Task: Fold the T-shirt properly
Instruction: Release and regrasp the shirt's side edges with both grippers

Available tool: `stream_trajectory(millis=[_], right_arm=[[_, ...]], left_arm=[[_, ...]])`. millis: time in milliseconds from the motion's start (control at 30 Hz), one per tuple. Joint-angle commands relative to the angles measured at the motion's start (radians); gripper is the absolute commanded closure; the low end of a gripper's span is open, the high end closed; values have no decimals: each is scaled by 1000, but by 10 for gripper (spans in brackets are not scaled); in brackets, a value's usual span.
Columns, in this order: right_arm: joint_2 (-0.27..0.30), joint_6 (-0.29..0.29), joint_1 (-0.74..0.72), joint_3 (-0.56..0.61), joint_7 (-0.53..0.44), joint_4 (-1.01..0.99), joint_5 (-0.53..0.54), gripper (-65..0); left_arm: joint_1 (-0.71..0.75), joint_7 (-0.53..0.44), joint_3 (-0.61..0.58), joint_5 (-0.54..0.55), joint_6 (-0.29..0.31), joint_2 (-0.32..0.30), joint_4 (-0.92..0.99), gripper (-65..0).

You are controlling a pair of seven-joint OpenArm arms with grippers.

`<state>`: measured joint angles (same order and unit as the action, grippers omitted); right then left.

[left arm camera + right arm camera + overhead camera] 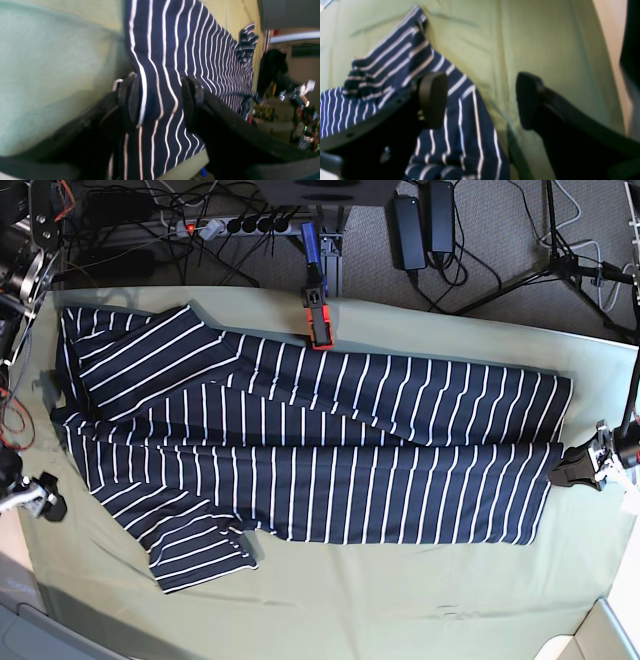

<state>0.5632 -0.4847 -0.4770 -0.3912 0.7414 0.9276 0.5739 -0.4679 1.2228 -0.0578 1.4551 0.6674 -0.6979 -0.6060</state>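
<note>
The navy T-shirt [320, 460] with white stripes lies flat across the pale green tablecloth [400, 600], folded lengthwise, sleeves at the left. My left gripper [575, 470] is at the shirt's right end. In the left wrist view it [161, 100] is open, its two fingers straddling a raised ridge of the striped cloth [187, 45]. My right gripper [45, 502] sits just off the shirt's left edge. In the right wrist view it [480, 100] is wide open, one finger over the striped cloth [395, 57], the other over bare tablecloth [532, 37].
A red and black clamp [318, 320] sits at the table's far edge, touching the shirt's upper border. A power strip [240, 225], adapters and cables lie on the floor behind. Tripod legs [560, 250] stand at the back right. Bare tablecloth runs along the near side.
</note>
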Motion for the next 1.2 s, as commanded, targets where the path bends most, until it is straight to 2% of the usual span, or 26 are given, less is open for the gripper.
stream_trajectory(millis=[0,167,267,467,667,800,967,1167], right_arm=[[11,-43,-39,-6,-23,3,-14,-426],[-34,-42,-82,10,-117,-141,-102,-426],[-59,-38,-85,10,-158,-224,-111,-426],[-113,-39,-84,10,-158,-273,-133,-426],[-151,-40,-85,11,-158,-269,-133,-426],[-165,-41,-85,12,-158,-268,-125,-426],[-165,-43,-85,12,-154,-260,-121,-424],[-165,-43,-85,12,-145,-246,-101,-424]], left_arm=[[-21,-6,6,28,31,-22,-32,-305],[17,-3,6,28,31,-23,-149,-305],[43,1,6,28,31,-23,-219,-305],[61,1,6,28,31,-23,-315,-305],[61,-1,6,28,31,-22,-329,-305],[60,-82,6,27,31,-22,-329,-305],[60,-220,6,-124,31,-22,-329,-305],[46,-315,6,-230,31,-7,-328,-305]])
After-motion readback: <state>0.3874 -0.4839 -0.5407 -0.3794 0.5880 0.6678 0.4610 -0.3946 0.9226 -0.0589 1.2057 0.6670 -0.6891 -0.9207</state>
